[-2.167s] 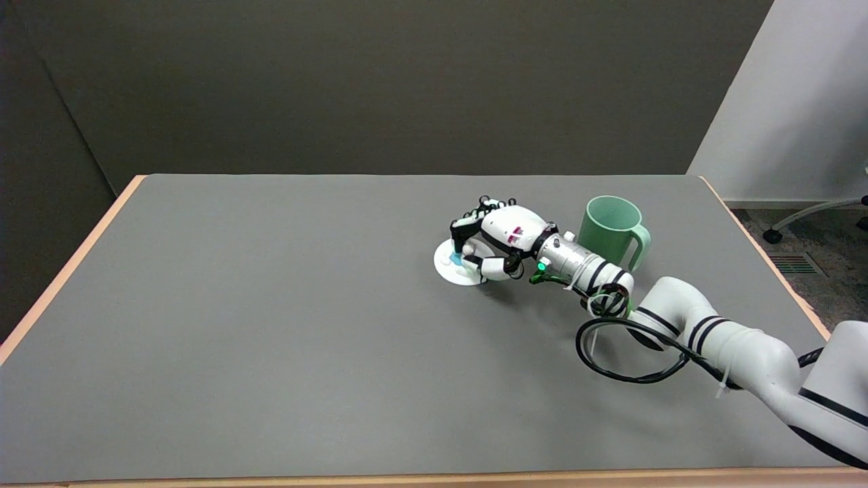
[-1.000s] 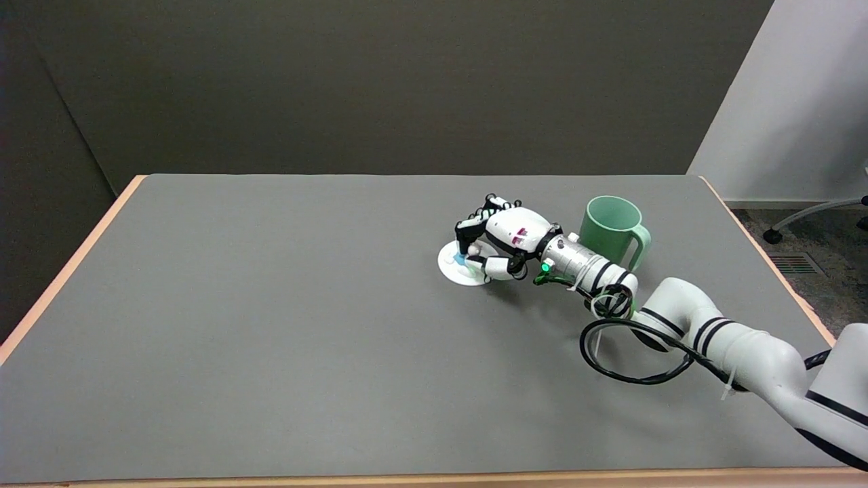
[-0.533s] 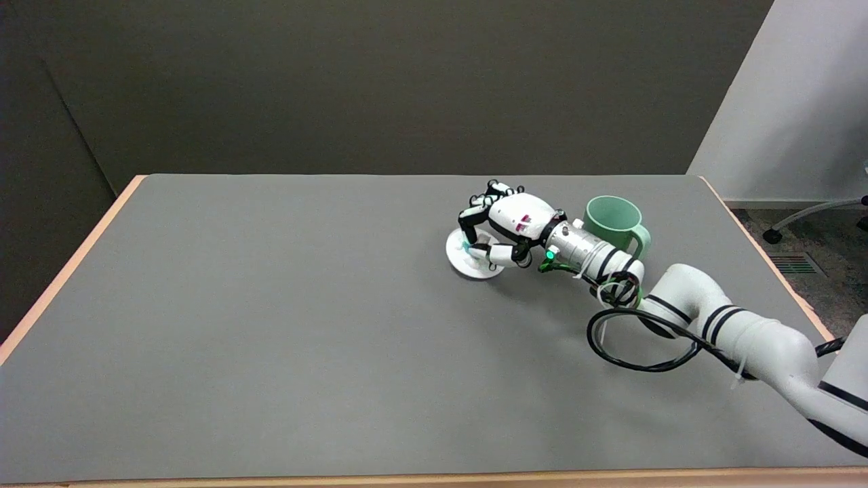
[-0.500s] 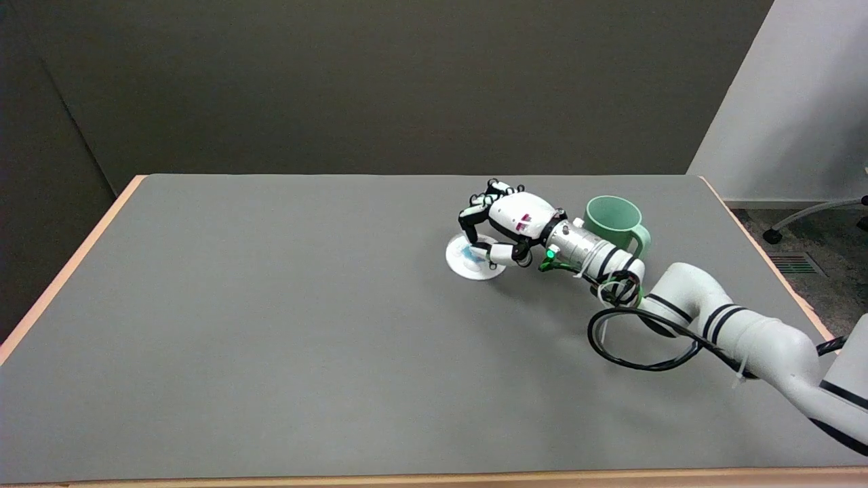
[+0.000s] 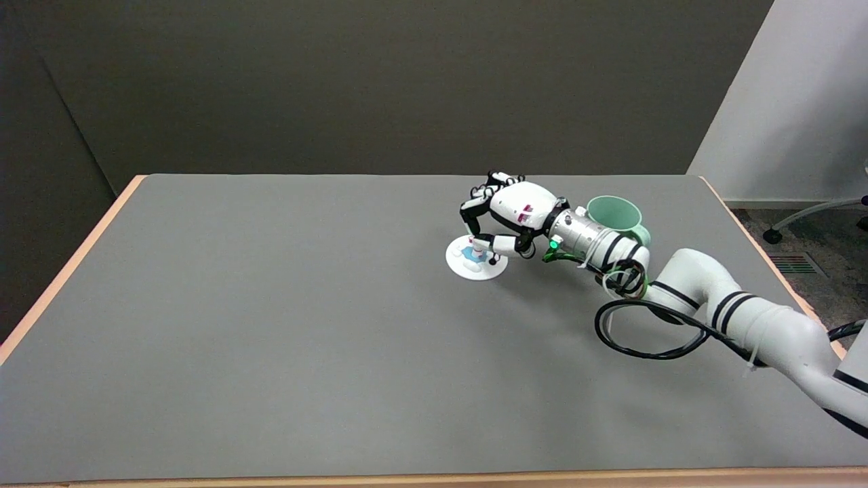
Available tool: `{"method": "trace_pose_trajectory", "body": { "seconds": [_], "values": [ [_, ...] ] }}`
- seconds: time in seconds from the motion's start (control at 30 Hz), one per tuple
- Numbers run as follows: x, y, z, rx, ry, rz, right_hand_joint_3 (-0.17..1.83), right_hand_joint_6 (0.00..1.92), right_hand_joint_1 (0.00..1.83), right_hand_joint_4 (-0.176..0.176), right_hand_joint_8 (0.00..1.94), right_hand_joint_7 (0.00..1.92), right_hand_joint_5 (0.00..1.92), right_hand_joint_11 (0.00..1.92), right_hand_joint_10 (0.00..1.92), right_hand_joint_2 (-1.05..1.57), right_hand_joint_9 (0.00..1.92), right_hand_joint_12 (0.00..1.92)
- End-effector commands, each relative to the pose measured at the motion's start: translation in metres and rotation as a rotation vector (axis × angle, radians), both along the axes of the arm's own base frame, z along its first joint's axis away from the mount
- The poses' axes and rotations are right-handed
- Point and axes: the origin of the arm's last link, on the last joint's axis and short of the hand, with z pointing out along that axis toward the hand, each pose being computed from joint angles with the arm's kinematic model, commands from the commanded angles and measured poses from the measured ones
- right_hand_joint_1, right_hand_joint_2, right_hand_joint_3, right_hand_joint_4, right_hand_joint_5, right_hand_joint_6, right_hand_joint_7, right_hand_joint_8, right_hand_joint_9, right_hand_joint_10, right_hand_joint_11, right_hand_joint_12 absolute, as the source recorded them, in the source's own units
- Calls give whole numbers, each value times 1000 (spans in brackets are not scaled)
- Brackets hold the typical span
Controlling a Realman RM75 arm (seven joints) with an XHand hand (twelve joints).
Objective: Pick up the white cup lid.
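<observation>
Head view: my right hand [image 5: 510, 211] hangs over the white cup lid [image 5: 476, 259], which lies flat on the grey table [image 5: 271, 325], right of the middle. My fingers are curled downward, and the thumb [image 5: 489, 243] touches the knob [image 5: 470, 255] on the lid; whether I really grip it, I cannot tell. Behind my wrist stands a green mug [image 5: 618, 215].

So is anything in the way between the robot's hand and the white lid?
No. The right hand is right over the white cup lid, fingertips at its knob. The green mug stands behind the wrist, off to the side, not between them.
</observation>
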Motion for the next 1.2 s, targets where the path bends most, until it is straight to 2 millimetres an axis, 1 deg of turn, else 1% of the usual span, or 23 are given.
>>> {"method": "trace_pose_trajectory", "body": {
  "seconds": [0.03, 0.07, 0.1, 0.13, 0.2, 0.27, 0.37, 0.57, 0.6, 0.67, 0.7, 0.73, 0.87, 1.2],
  "values": [
    [6, 2, 8, -5, 14, -1, 804, 283, 705, 84, 354, 675, 669, -1, 773, 791, 470, 1232],
    [6, 2, 9, -7, 15, -4, 643, 250, 714, 82, 285, 703, 655, -1, 749, 872, 491, 1222],
    [6, 3, 10, -9, 14, -5, 803, 190, 683, 90, 223, 734, 665, -1, 727, 792, 495, 1218],
    [6, 3, 12, -12, 12, -6, 848, 157, 668, 95, 174, 750, 662, -1, 706, 771, 515, 1211],
    [6, 5, 14, -17, 9, -5, 861, 154, 665, 97, 164, 744, 647, 0, 678, 769, 539, 1209],
    [7, 6, 17, -25, 4, -3, 860, 158, 675, 85, 169, 733, 623, -1, 647, 781, 561, 1224],
    [6, 8, 21, -37, -2, -3, 855, 166, 683, 79, 174, 715, 601, -1, 624, 779, 563, 1237],
    [-1, 12, 25, -52, 1, -26, 830, 165, 694, 88, 177, 739, 631, -1, 614, 804, 581, 1249],
    [-2, 13, 25, -53, 1, -29, 700, 187, 701, 105, 202, 733, 637, -1, 593, 855, 588, 1255],
    [-4, 14, 27, -59, -7, -33, 665, 195, 707, 103, 211, 733, 644, -1, 590, 868, 589, 1254],
    [-4, 14, 27, -64, -16, -36, 802, 167, 688, 100, 195, 743, 663, 12, 615, 798, 573, 1218],
    [-5, 14, 27, -67, -27, -39, 839, 159, 684, 97, 200, 742, 670, 14, 628, 779, 563, 1210],
    [-10, 16, 22, -68, -49, -48, 832, 172, 691, 90, 222, 728, 670, 7, 663, 782, 542, 1213],
    [-15, 15, 9, -53, -75, -54, 829, 179, 694, 86, 236, 724, 669, 3, 682, 786, 525, 1205]
  ]
}}
